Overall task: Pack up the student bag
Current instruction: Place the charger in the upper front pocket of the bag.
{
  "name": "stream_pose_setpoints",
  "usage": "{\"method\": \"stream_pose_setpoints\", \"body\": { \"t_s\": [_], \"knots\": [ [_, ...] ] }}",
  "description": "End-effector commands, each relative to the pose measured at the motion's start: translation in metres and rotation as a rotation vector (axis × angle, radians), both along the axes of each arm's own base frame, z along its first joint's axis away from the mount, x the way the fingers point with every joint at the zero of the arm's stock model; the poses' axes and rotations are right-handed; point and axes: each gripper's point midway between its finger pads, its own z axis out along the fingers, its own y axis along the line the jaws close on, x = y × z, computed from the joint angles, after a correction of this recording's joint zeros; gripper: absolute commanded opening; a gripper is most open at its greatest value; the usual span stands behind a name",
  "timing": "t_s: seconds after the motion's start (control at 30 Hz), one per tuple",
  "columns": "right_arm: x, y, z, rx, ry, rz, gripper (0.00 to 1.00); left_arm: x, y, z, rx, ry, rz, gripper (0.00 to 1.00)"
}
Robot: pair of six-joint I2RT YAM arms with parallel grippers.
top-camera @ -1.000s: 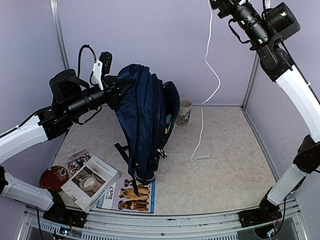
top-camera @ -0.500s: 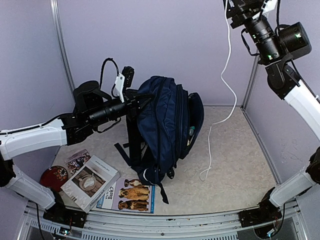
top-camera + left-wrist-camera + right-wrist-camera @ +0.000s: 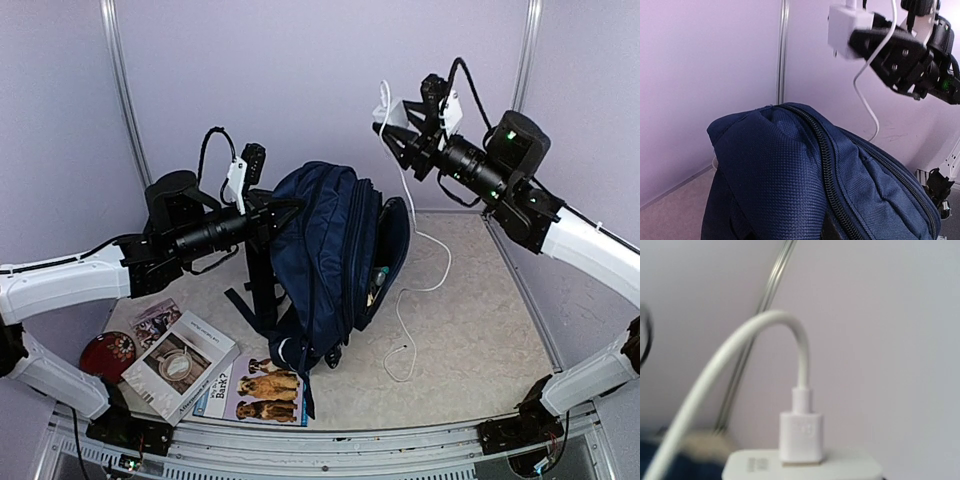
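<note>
Student bag [image 3: 325, 255]: stands upright about mid-counter, a little left of centre, with its base towards the near edge. The navy fabric and a long zip line across the crown fill the left wrist view. The compartment facing the right edge gapes open; something lies inside it, but it cannot be identified.

Left gripper [image 3: 258, 212]: at the top of the bag on its left side, fingers pinching the bag's navy fabric.

Right gripper [image 3: 396, 134]: held high above the counter, just right of the bag's top, pinching a white charger block [image 3: 849, 25]. A white cable [image 3: 802, 360] is plugged into the block. It hangs down past the open compartment, and its free end lies on the counter between the bag and the right edge.

Near-left corner: a white book [image 3: 182, 362], a dog-cover book [image 3: 262, 386] beside the bag's base, a red disc [image 3: 105, 352] and a small booklet [image 3: 152, 318].
</note>
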Motion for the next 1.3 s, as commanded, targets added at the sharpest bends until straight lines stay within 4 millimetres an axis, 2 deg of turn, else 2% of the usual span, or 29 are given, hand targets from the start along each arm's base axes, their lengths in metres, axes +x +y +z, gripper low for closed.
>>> {"method": "stream_pose_setpoints", "body": {
  "t_s": [0.0,0.1,0.2,0.3,0.5,0.77,0.83,0.97,1.1,1.13,1.2,1.27],
  "knots": [
    [0.002,0.006,-0.041,-0.033,0.16,0.056,0.0,0.008,0.018,-0.007,0.034,0.023,0.073,0.0],
    [0.009,0.011,-0.07,-0.068,0.24,0.08,0.0,0.007,0.022,0.001,0.023,0.006,0.082,0.0],
    [0.012,0.026,-0.097,-0.145,0.314,0.135,0.0,0.009,0.026,0.005,0.017,0.0,0.093,0.0],
    [0.007,0.033,-0.12,-0.212,0.371,0.191,0.0,0.012,0.035,0.011,0.006,-0.011,0.125,0.0],
    [-0.004,0.033,-0.151,-0.283,0.437,0.255,0.0,0.013,0.048,0.024,-0.004,-0.039,0.163,0.0],
    [-0.006,0.033,-0.189,-0.458,0.532,0.271,0.0,0.01,0.06,0.04,-0.021,-0.073,0.196,0.0],
    [-0.003,0.032,-0.196,-0.496,0.548,0.253,0.06,0.008,0.063,0.048,-0.03,-0.086,0.199,0.0],
    [0.001,0.035,-0.202,-0.557,0.565,0.259,0.25,0.004,0.065,0.059,-0.039,-0.103,0.193,0.0],
    [0.005,0.038,-0.197,-0.594,0.572,0.258,0.54,0.004,0.067,0.065,-0.04,-0.116,0.204,0.0],
    [0.006,0.039,-0.194,-0.595,0.568,0.255,0.66,0.004,0.068,0.065,-0.039,-0.118,0.205,0.0],
    [0.007,0.04,-0.184,-0.59,0.554,0.252,0.95,0.004,0.068,0.065,-0.036,-0.119,0.206,0.0],
    [0.009,0.04,-0.173,-0.576,0.535,0.244,1.0,0.004,0.067,0.063,-0.031,-0.118,0.207,0.0]
  ]
}}
